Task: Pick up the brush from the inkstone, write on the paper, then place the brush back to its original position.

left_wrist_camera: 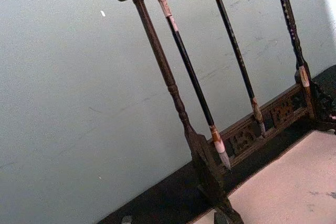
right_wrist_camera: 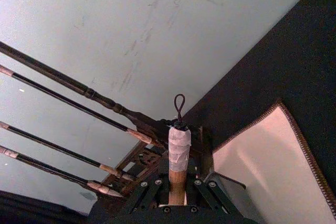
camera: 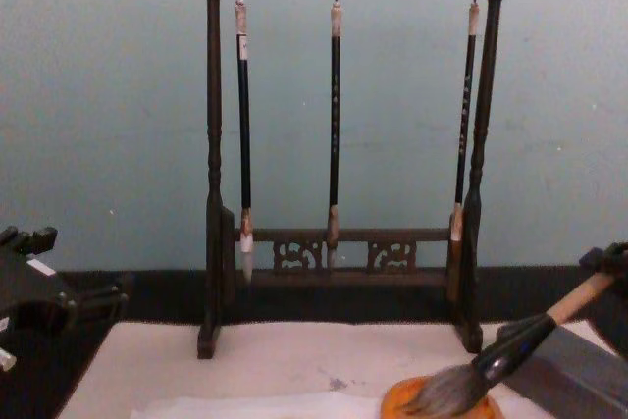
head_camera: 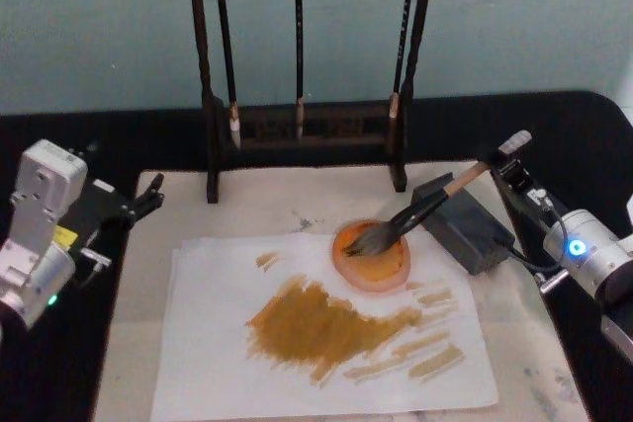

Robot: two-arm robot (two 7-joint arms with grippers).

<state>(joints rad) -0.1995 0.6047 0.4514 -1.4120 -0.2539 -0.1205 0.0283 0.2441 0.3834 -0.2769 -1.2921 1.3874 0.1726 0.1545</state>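
Observation:
The brush (head_camera: 425, 210) slants down from the right, with its tan handle passing over the dark grey inkstone (head_camera: 467, 232). Its bushy bristles rest in a round orange dish (head_camera: 371, 262). My right gripper (head_camera: 506, 157) is shut on the handle's taped top end; in the right wrist view that handle (right_wrist_camera: 178, 150) stands between the fingers (right_wrist_camera: 148, 186). From the chest view the brush (camera: 510, 350) dips into the dish (camera: 442, 405). The white paper (head_camera: 213, 348) carries broad ochre strokes across its middle. My left gripper (head_camera: 148, 197) is parked off the mat's left edge.
A dark wooden rack (head_camera: 297, 127) with three thin hanging brushes stands at the back of the cream mat (head_camera: 267, 200). The black table (head_camera: 59, 140) surrounds the mat. A teal wall (camera: 108, 95) is behind.

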